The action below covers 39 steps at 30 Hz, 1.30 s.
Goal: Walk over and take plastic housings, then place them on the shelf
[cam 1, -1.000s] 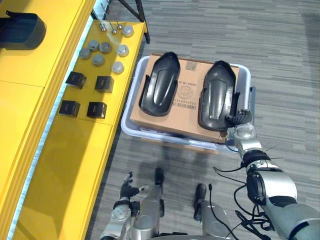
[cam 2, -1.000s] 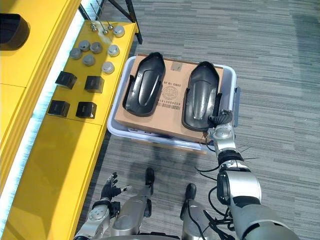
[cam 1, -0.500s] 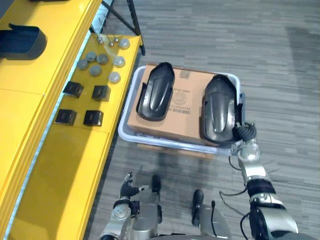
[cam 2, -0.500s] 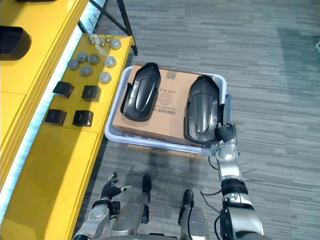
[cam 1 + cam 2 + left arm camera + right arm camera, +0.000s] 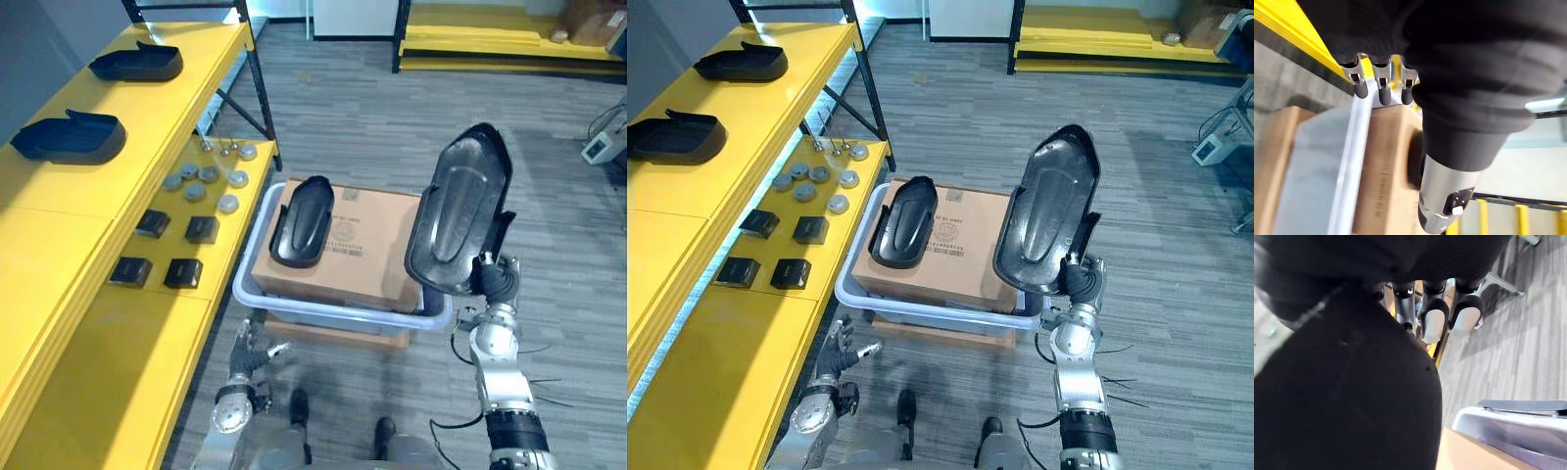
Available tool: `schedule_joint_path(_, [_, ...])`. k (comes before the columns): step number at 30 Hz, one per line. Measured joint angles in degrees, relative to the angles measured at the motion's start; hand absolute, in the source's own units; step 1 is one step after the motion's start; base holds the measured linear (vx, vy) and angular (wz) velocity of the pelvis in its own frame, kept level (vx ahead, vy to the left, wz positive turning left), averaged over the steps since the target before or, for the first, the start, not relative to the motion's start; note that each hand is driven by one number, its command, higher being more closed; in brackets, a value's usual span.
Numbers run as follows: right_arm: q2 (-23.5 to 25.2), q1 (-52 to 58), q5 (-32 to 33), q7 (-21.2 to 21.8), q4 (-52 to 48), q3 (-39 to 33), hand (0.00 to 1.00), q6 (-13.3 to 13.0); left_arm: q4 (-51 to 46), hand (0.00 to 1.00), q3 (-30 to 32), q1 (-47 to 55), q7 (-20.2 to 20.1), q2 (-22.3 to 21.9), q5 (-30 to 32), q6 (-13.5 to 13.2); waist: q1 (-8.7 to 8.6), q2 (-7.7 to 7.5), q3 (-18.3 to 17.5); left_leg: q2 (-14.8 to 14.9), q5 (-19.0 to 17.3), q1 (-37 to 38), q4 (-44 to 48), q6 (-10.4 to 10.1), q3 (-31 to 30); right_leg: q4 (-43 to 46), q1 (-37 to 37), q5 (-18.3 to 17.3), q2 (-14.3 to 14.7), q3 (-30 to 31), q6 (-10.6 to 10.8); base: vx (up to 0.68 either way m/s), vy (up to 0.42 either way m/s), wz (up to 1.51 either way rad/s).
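Low at right, the right hand (image 5: 495,282) has its fingers curled round the lower end of a black plastic housing (image 5: 458,215), holding it upright above a pale plastic bin (image 5: 333,311). A second housing (image 5: 302,220) lies on the cardboard box (image 5: 370,240) inside the bin. Two more housings (image 5: 69,139) rest on the yellow shelf (image 5: 69,196). The left hand (image 5: 251,354) hangs beside the shelf, fingers relaxed, empty.
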Motion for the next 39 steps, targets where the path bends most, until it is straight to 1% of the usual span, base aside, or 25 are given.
schedule_joint_path(4, [0.79,0.47,-1.86,0.39,-2.53,2.80,1.00,-0.65,-4.94,0.00,-3.51,-1.55,1.13,-0.22,1.20,-1.38,-0.01,0.14,-0.64,0.11,-0.01,0.89,0.00,-0.01,0.03,-0.25,0.96,0.00,0.14,-0.05,-0.01,0.02,-0.003,0.00])
schedule_joint_path(8, [0.88,0.82,-1.92,0.68,-3.18,6.10,1.00,-1.00,-6.13,0.00,-7.31,-3.07,1.98,-0.73,2.40,-1.39,-0.58,0.12,-1.00,0.17,-0.06,1.78,-0.04,0.00,0.37,-0.60,1.65,0.02,0.20,0.27,-0.03,-0.01,0.009,-0.03])
schedule_joint_path(11, [0.92,0.82,-1.87,1.72,-3.37,8.47,1.00,-1.50,-6.13,0.00,-9.78,-4.19,2.11,-0.98,4.94,-1.35,-0.67,0.07,-1.34,0.29,-0.15,2.20,-0.12,0.06,1.49,-0.94,1.66,0.43,0.31,1.36,0.09,-0.02,0.022,-0.17])
schedule_joint_path(15, [1.01,0.83,-1.86,2.87,-3.91,11.31,1.00,-1.61,-6.14,0.00,-12.73,-6.57,2.07,-1.00,7.30,-1.13,-1.38,0.06,-1.42,0.23,-0.49,2.27,-0.35,0.05,2.09,-1.85,1.71,0.96,0.29,1.96,0.61,-0.02,0.028,-0.11])
schedule_joint_path(17, [0.96,1.01,-1.81,2.85,-5.29,11.71,1.00,-1.60,-6.20,0.00,-13.17,-7.17,2.13,-1.00,8.25,-1.10,-1.40,0.07,-1.54,0.23,-0.51,2.27,-0.35,0.08,2.77,-2.28,1.70,1.44,0.31,2.70,0.95,0.00,0.024,-0.16])
schedule_joint_path(19, [0.81,1.17,-1.81,2.87,-5.73,11.87,1.00,-1.62,-6.19,0.00,-13.36,-7.23,2.15,-0.92,8.44,-0.77,-1.45,0.03,-2.41,0.16,-0.47,2.22,-0.35,0.14,3.12,-2.95,1.75,1.87,0.27,3.00,0.95,0.02,0.017,-0.09])
schedule_joint_path(20, [0.83,1.64,-1.69,2.84,-5.74,11.86,1.00,-1.62,-6.19,0.00,-13.70,-7.35,2.21,-0.90,8.54,-0.73,-1.47,-0.01,-3.27,0.12,-0.37,2.17,-0.35,0.31,3.21,-3.08,1.77,2.27,0.23,3.07,0.50,0.05,0.013,-0.03])
schedule_joint_path(23, [0.75,2.39,-1.57,2.82,-5.74,11.85,1.00,-1.60,-6.16,0.00,-13.78,-7.62,2.41,-0.69,10.34,-0.25,-1.51,0.05,-4.47,0.12,-0.37,2.21,-0.25,0.33,3.24,-3.04,1.84,2.32,0.27,3.07,0.44,0.03,0.004,0.00])
schedule_joint_path(25, [0.28,2.44,-1.59,2.83,-5.73,11.85,1.00,-1.60,-6.04,0.00,-13.98,-8.07,2.60,-0.07,11.37,0.35,-1.56,0.06,-4.71,0.18,-0.36,2.39,-0.24,0.32,3.24,-3.08,1.94,2.33,0.33,3.08,0.43,0.00,0.000,0.00])
schedule_joint_path(28, [-0.52,2.49,-1.58,2.84,-5.73,11.86,1.00,-1.58,-5.59,0.00,-14.11,-9.10,2.56,0.74,13.28,0.47,-1.59,0.08,-4.72,0.16,-0.38,2.70,-0.36,0.30,3.22,-3.37,2.35,2.41,0.31,3.09,0.55,0.00,0.000,0.00])
schedule_joint_path(29, [-0.78,2.54,-1.59,2.85,-5.73,11.91,1.00,-1.58,-5.47,0.00,-14.23,-9.10,2.55,0.91,13.99,0.50,-1.63,0.08,-4.74,0.15,-0.55,2.95,-0.36,0.07,3.24,-4.21,2.69,2.62,0.34,3.08,0.87,-0.04,0.032,-0.02])
schedule_joint_path(34, [-1.59,3.56,-1.89,2.95,-5.73,12.25,1.00,-1.58,-3.80,0.00,-14.30,-9.19,2.54,1.25,17.21,1.44,-1.66,-0.08,-6.18,0.13,-0.59,2.61,-0.38,0.05,3.37,-6.08,3.12,3.31,0.41,3.30,0.86,-0.01,0.007,0.00])
schedule_joint_path(39, [-2.30,4.52,-3.99,2.94,-5.73,12.47,1.00,-1.41,-2.58,0.00,-14.41,-9.24,2.08,1.43,17.30,1.65,-1.65,-0.14,-6.62,0.10,-0.58,2.69,-0.37,0.05,3.52,-7.12,3.62,4.17,0.49,3.41,0.99,0.00,0.002,-0.01])
